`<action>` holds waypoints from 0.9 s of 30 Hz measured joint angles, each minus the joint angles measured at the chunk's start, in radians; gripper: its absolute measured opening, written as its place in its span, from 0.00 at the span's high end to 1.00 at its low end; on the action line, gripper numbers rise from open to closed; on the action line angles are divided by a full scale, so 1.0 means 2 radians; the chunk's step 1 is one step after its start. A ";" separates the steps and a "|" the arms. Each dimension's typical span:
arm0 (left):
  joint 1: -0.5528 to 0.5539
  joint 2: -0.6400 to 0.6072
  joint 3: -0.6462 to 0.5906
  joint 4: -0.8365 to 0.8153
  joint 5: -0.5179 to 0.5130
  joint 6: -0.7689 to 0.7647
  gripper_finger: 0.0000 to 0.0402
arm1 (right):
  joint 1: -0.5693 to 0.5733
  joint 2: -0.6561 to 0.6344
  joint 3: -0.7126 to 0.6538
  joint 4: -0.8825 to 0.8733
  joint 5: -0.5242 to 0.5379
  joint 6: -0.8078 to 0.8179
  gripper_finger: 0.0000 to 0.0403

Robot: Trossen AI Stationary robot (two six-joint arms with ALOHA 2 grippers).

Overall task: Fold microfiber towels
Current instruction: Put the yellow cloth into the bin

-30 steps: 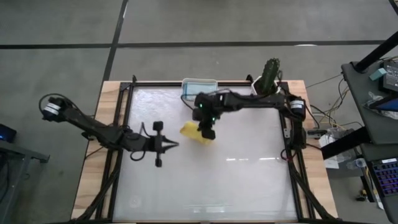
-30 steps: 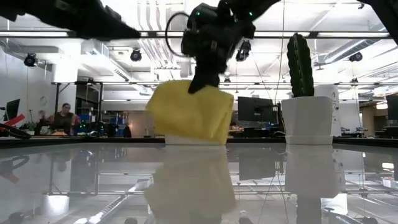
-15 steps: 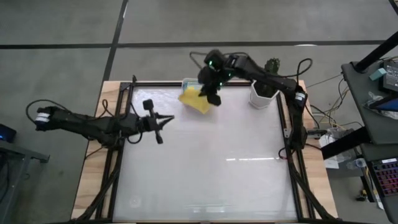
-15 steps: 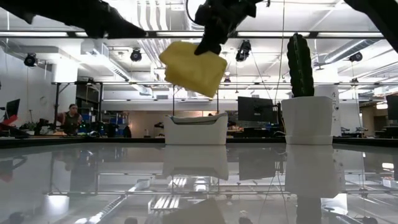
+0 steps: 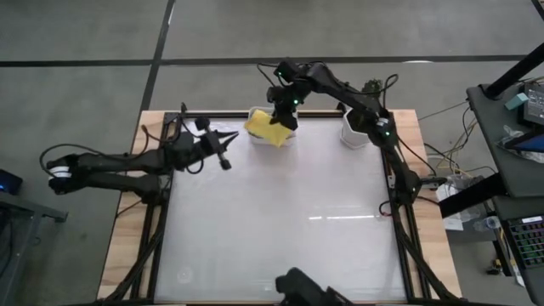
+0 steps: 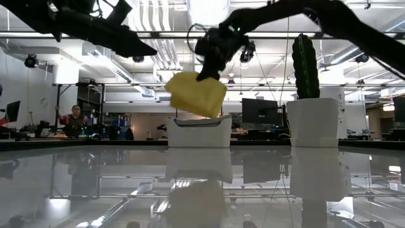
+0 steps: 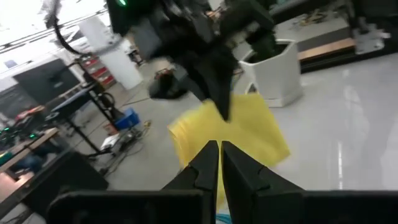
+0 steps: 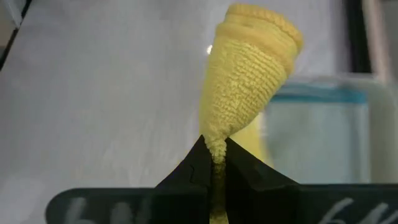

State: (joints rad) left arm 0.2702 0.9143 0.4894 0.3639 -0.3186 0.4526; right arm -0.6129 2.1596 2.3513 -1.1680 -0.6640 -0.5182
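Near edge of the table (image 5: 280,246) lay bare and glossy. Toward ten o'clock of table centre, the left gripper (image 5: 231,136) hung empty with its fingers pressed together, tips aimed across the table toward its right side; in its own wrist view the closed tips (image 7: 219,152) pointed straight at the cloth. Farther on, near twelve o'clock, the right gripper (image 5: 289,119) was clamped shut on the yellow towel (image 5: 267,131), pinching it at one edge. The towel hung clear of the table, folded into a compact pad, over the white tub (image 6: 198,131) by the far rim; blue cloth seemed to lie in that tub, exact contents uncertain. Right wrist view showed the yellow towel bunched to a narrow neck where the fingers (image 8: 239,171) bit it, flaring into a looped, fluffy roll above. Judged very light, soft and limp: it would sag and unfold if gripped at one layer only, so hold should take all folded layers at an edge. Pile looked grippy, unlikely to slip; nothing fragile. At one o'clock stood a cactus in a white pot (image 5: 357,126).
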 joint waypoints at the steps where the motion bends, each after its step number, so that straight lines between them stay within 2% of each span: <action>1: 0.005 0.005 0.001 0.007 0.000 0.000 0.99 | -0.002 0.009 0.003 -0.006 -0.002 -0.006 0.98; 9: 0.039 0.046 0.006 0.047 0.021 0.000 0.99 | -0.031 0.031 -0.001 0.014 0.009 -0.022 0.98; 13: 0.051 0.070 0.013 0.058 0.030 0.000 0.99 | -0.036 0.036 -0.001 0.037 0.042 -0.021 0.98; 22: 0.069 0.129 0.017 0.111 0.038 0.014 0.99 | -0.038 0.051 -0.001 0.061 0.048 -0.038 0.94; 27: 0.080 0.146 0.017 0.127 0.042 0.015 0.99 | -0.038 0.051 -0.001 0.080 0.092 -0.038 0.93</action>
State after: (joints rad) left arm 0.4295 1.2059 0.5243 0.6189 -0.2344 0.4817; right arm -0.6882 2.2616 2.3493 -1.0074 -0.4808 -0.5947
